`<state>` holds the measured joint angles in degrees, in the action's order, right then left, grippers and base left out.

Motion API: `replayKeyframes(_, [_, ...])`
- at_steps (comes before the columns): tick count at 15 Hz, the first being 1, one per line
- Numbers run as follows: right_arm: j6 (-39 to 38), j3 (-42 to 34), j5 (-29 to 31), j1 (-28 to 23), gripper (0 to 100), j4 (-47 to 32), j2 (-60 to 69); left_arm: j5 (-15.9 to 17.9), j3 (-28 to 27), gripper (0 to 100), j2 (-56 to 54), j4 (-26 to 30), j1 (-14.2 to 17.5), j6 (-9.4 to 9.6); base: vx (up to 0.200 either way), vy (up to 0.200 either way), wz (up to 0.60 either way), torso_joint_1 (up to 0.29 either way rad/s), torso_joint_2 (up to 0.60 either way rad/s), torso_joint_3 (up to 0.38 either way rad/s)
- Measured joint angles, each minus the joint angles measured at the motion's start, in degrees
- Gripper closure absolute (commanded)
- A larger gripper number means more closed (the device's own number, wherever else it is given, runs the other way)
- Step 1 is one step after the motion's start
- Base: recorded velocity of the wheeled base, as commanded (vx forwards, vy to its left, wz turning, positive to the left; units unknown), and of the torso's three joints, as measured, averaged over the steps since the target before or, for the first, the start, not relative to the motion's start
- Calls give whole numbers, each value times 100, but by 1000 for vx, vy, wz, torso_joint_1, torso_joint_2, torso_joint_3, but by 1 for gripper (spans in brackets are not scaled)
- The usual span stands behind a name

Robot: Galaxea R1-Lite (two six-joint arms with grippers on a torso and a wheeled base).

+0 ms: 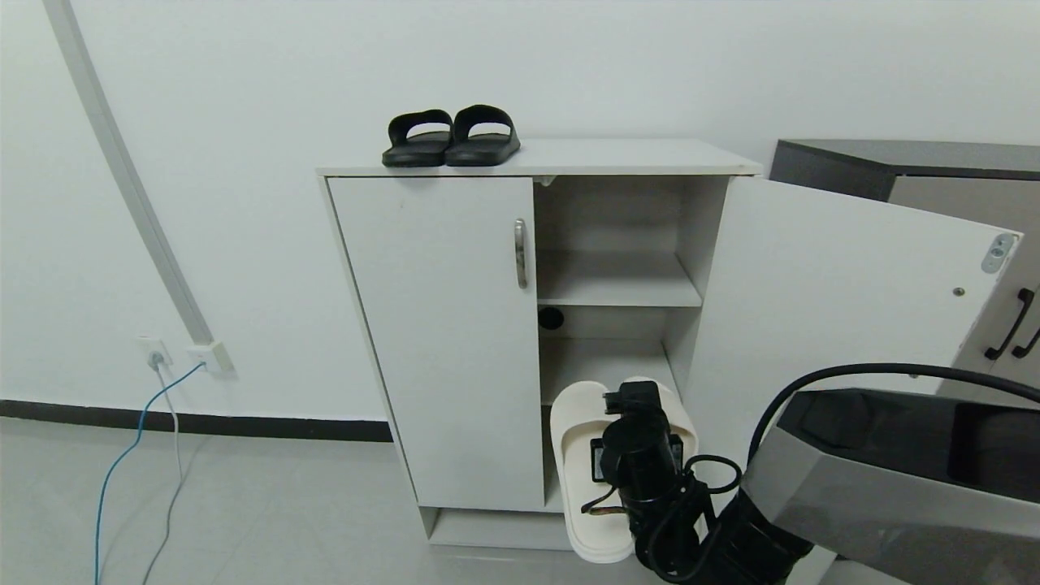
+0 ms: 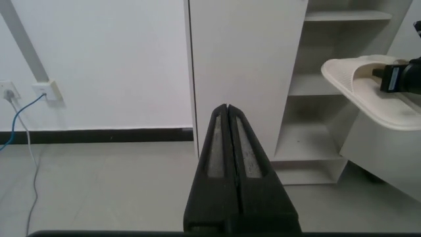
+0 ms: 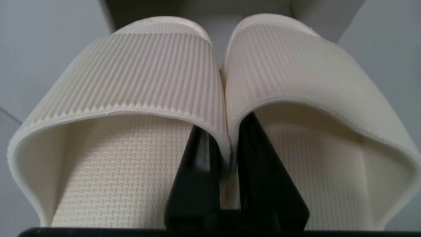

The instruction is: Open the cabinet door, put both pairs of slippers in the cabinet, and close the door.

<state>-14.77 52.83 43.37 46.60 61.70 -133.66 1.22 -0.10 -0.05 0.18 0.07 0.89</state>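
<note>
1. Right gripper (image 3: 228, 161): clamped on the touching inner strap edges of the cream slippers (image 3: 131, 99), plain in the right wrist view.
2. Head view, lower centre: pair held before the open right half of the cabinet (image 1: 447, 341); door (image 1: 829, 301) swung out right.
3. Black slippers (image 1: 451, 138): on the cabinet top, upper centre.
4. Left gripper (image 2: 227, 151): fingers pressed together, empty.

A sparse, office-like room: bare white wall (image 1: 244, 81), grey floor (image 1: 244, 504), 2 wall sockets (image 1: 211, 356), white shoe cabinet (image 1: 439, 341).
</note>
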Motion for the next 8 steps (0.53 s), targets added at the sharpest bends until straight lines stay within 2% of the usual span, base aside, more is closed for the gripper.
replayKeyframes(3, [0,66,4,-30,100,-1,-102,0,0,100,0,0,0,-2,0,0,0,0,0,0])
replayKeyframes(8, [-6,102,4,-80,100,-1,-179,1,0,100,0,0,0,0,0,0,0,2,3,-160])
